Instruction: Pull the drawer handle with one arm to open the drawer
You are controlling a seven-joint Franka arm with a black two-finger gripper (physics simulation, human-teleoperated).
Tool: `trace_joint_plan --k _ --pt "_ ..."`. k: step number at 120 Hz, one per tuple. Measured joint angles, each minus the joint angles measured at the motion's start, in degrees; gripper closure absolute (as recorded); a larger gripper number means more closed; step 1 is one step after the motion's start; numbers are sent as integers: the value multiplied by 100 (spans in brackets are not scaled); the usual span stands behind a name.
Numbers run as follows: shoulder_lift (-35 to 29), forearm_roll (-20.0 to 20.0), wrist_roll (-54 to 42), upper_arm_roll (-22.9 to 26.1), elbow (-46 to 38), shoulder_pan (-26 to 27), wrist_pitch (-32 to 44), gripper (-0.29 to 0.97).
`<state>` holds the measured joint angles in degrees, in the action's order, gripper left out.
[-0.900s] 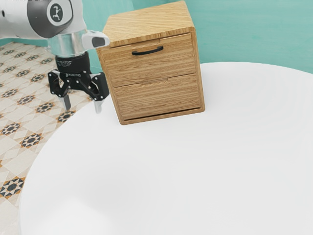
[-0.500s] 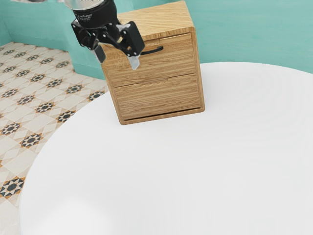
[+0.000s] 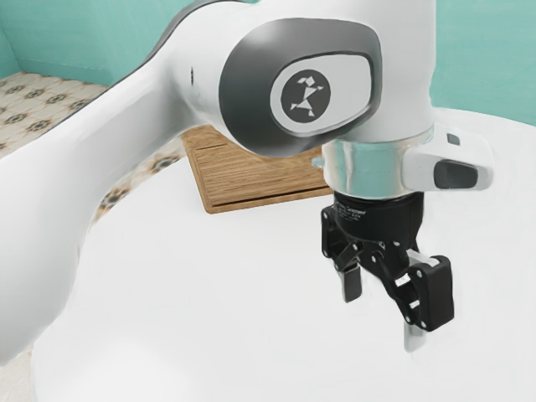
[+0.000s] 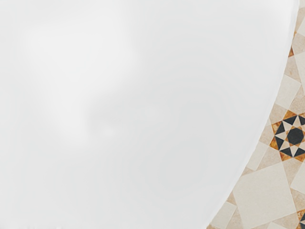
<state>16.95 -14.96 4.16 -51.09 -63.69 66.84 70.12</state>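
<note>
One arm (image 3: 151, 126): shell was glossy white. Its joint cap (image 3: 251, 92) was grey and bore a white-rimmed oval with a white angular logo (image 3: 303, 94). At the wrist sat a silver band (image 3: 377, 172) and a white side box (image 3: 444, 161) with dark grey panel. The gripper (image 3: 383, 314) was black, fingertips (image 3: 414, 338) pale grey.

A round white table (image 3: 201, 310) spreads across the lower and right parts of the exterior view. A wooden drawer cabinet (image 3: 251, 180) stands directly on it just above the frame's centre, with only its lower part showing. Patterned floor tiles (image 3: 50, 92) lie in the upper left, beyond the table's curved edge.
</note>
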Motion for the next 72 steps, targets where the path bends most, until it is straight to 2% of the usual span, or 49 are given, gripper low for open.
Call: trace_joint_plan --k 7,14,23,30,34,42,46,51,56,62,72 --pt "-61 528 -92 -161 177 -105 -4 0" --pt "-87 874 -175 -224 225 -131 -13 0" --pt "-103 1111 -296 -390 228 -166 -81 0" --pt "10 1101 -533 -433 213 -562 147 0" --pt "304 959 -732 -554 347 -895 283 0" --pt "890 586 -1188 -1152 623 -1269 560 0" --pt "1311 264 -1467 -1803 685 -1360 741 0" --pt "1925 -398 -1875 -2805 689 -1427 982 0" --pt "2356 -1010 -2308 -3394 689 -1525 1247 0" --pt "2610 -1595 -2821 -3625 704 -1684 1572 0" --pt "2749 -2219 -3702 -3210 741 -1994 2133 0"
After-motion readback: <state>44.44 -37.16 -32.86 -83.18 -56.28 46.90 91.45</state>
